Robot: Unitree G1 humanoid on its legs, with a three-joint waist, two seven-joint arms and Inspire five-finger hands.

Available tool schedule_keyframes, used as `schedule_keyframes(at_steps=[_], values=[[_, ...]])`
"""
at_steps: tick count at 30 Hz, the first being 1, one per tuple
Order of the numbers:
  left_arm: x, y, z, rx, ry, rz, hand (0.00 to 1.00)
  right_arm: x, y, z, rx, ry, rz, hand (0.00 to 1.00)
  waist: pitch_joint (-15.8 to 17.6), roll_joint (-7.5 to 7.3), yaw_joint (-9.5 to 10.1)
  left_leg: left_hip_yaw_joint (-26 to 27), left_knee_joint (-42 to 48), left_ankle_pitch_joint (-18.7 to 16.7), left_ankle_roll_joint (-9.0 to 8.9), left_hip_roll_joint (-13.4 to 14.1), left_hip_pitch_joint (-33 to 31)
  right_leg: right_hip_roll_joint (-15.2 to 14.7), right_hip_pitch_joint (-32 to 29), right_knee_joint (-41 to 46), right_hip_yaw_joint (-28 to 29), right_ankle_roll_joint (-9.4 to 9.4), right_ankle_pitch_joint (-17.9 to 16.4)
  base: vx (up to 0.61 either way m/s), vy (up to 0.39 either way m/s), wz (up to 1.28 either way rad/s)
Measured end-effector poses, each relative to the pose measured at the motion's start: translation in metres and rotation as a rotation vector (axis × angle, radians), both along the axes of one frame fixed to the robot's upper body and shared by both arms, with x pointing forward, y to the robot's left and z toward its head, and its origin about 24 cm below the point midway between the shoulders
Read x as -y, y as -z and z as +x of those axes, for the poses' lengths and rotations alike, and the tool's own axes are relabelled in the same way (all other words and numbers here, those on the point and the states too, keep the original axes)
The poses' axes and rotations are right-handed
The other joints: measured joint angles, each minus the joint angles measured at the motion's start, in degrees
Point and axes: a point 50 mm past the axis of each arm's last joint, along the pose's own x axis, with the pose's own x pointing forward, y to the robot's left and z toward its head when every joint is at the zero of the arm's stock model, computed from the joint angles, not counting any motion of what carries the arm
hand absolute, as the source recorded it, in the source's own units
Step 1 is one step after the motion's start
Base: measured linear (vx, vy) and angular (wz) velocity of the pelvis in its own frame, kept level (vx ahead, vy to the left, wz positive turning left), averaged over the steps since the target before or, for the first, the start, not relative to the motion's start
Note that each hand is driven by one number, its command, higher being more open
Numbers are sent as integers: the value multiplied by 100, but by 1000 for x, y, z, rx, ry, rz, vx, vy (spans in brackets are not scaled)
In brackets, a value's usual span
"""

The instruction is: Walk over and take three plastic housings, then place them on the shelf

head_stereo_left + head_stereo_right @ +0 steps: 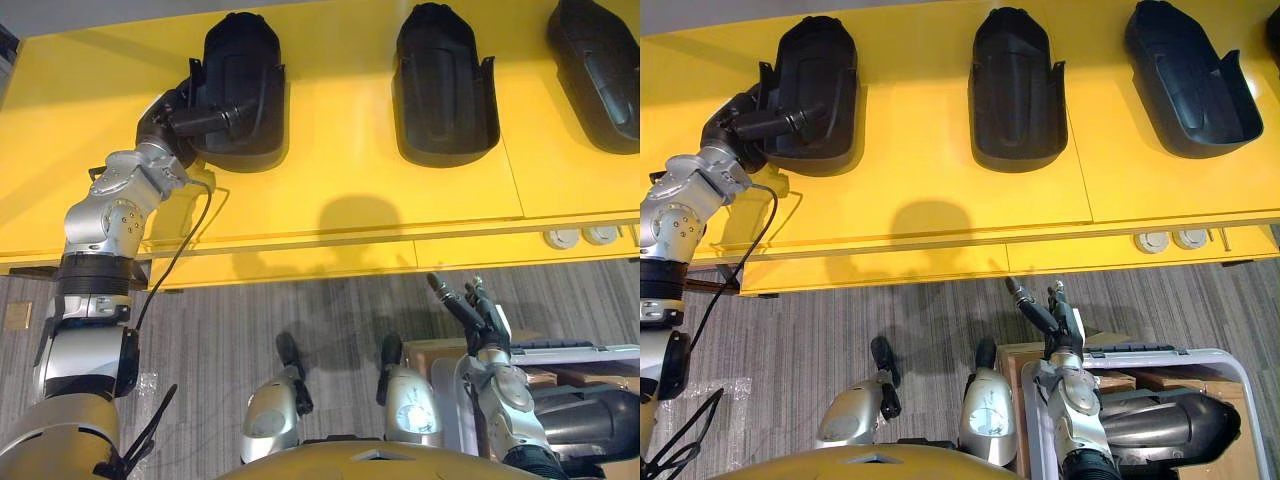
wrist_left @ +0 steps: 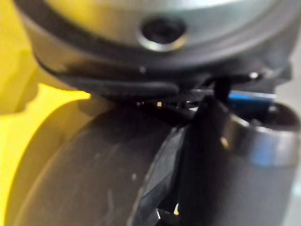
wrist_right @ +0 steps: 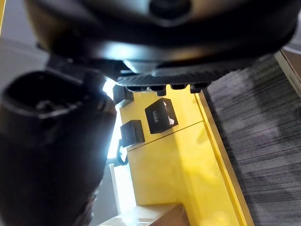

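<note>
My left hand (image 1: 178, 118) sits on the leftmost housing (image 1: 245, 60) at 10 o'clock on the yellow shelf (image 1: 340, 190); I cannot tell if it grips. The middle housing (image 1: 445, 85) lies at 12 and the right housing (image 1: 600, 70) at 2. My right hand (image 1: 478, 318) hangs at 5 o'clock, fingers straight, holding nothing.

Left arm (image 1: 100, 235) first: glossy silver-grey shells, rounded and chunky, with a disc-shaped joint cover dotted with small screws. Below it sits a ribbed black band, and black collars split the segments. The left hand (image 1: 185, 118) is dark all over, with a black cylindrical thumb. Right arm (image 1: 512, 405) has the same silver-grey casing and dark joints. Right hand (image 1: 472, 308) is dark too, with slim, rod-like fingers.
</note>
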Motion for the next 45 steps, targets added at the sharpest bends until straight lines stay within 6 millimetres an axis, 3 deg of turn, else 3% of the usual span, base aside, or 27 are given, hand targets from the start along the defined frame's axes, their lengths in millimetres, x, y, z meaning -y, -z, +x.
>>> schedule_keyframes(at_steps=[4,11,14,24,31,38,45], values=[[-6,8,0,-32,-55,62,100,0,0,0,-1,1,0,100,-25,40,-58,0,-8,-7,-12,3,124,10,155,-58,-15,3,-2,0,0,0],[-20,26,-5,-91,-107,37,100,-2,6,-9,-34,-6,1,100,-173,255,-38,-40,-106,28,-10,-14,172,12,204,-78,-76,6,-4,6,6,3],[-23,33,-7,-112,-109,36,100,-3,11,-14,-59,0,5,100,-191,245,-55,-97,-121,34,-12,-20,284,12,380,-160,-158,8,-3,26,12,9],[-38,84,-31,-281,-82,29,100,-9,36,-35,-190,31,45,100,-861,185,-15,-171,-257,51,-43,-61,644,40,862,-472,-276,45,23,29,11,3],[-41,99,-45,-329,-51,70,100,-11,53,-53,-296,46,70,100,-1074,190,20,-205,-282,43,-53,-59,851,111,1195,-729,-332,95,101,1,1,2],[-56,89,-48,-316,-126,258,100,-12,66,-78,-382,76,88,100,-1178,182,37,-233,-288,54,-38,-72,846,136,1293,-964,-323,104,259,0,0,0],[-78,60,-52,-186,-318,435,100,-9,71,-91,-415,81,105,100,-1301,117,42,-247,-289,62,-43,-75,803,154,1276,-973,-318,95,271,-1,1,1]])
